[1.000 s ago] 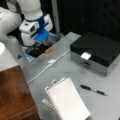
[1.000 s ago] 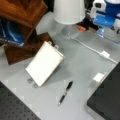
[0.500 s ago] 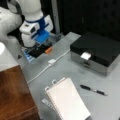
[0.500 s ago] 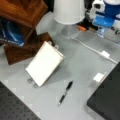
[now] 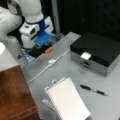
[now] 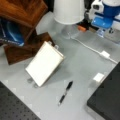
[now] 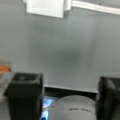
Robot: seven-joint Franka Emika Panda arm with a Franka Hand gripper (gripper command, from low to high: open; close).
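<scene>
Over in a front view, the gripper (image 5: 41,46) hangs low near the arm's base at the table's far left edge, just beside a small orange block (image 5: 48,50), with the white cable (image 5: 50,65) and its adapter (image 5: 51,61) close by, the notepad (image 5: 67,101) and pen (image 5: 93,90) well apart. In a front view from the opposite side, the gripper (image 6: 105,30) sits at top right. From the wrist view its two black fingers (image 7: 25,92) stand partly closed over bare grey table (image 7: 65,50), holding nothing.
</scene>
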